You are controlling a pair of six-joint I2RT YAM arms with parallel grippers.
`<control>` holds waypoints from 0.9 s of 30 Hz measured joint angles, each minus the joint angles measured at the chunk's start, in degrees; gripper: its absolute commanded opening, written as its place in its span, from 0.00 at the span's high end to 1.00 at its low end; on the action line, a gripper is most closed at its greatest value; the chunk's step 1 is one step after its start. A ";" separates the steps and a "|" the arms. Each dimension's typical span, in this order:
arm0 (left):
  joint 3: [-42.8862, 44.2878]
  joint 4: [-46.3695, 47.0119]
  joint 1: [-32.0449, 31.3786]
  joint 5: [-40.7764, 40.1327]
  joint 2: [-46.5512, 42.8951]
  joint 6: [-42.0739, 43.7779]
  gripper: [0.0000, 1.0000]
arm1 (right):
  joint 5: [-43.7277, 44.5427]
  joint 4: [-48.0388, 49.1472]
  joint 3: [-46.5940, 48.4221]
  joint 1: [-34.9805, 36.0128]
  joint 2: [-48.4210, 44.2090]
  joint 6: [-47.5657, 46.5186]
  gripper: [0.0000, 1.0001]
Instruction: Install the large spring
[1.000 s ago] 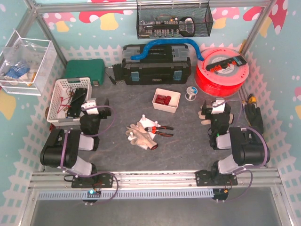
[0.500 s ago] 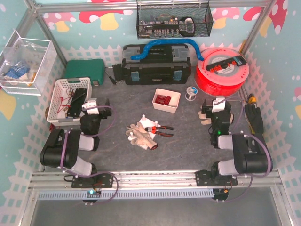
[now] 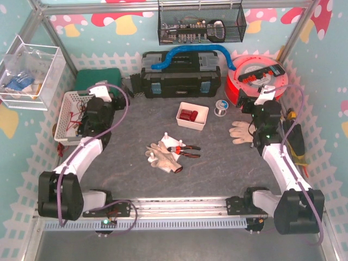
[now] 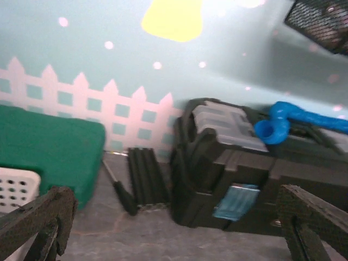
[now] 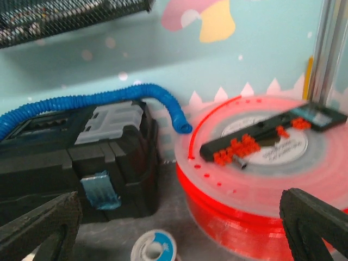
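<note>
No large spring can be picked out with certainty. The likeliest place is the small white square tray (image 3: 192, 116) of red coiled-looking pieces, which sits on the grey counter (image 3: 217, 168) toward its far edge, just in front of the black plastic toolbox (image 3: 180, 76). Nearer the counter's middle lie red-handled pliers (image 3: 186, 150) beside off-white work gloves (image 3: 162, 156). The left hand (image 4: 174, 220) hovers by the far left corner, fingers spread wide and holding nothing. The right hand (image 5: 176, 223) hovers by the far right corner near the red filament spool (image 3: 255, 81), likewise spread and bare. I judge the task barely begun: no spring is gripped, and finding, picking and seating it all remain.
</note>
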 measured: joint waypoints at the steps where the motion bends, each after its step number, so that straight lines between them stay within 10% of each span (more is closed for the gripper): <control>1: 1.75 -2.82 0.00 1.01 -0.76 -1.55 0.01 | -0.22 -2.43 1.11 0.02 -0.15 1.46 0.01; 15: -4.83 -8.76 -1.60 28.72 -2.12 -20.79 0.01 | -17.07 -15.41 0.35 0.70 3.30 12.98 0.06; 27: -4.24 -13.53 -19.19 16.70 -0.52 -14.56 0.01 | -21.44 -19.58 -3.26 28.30 2.82 6.64 0.24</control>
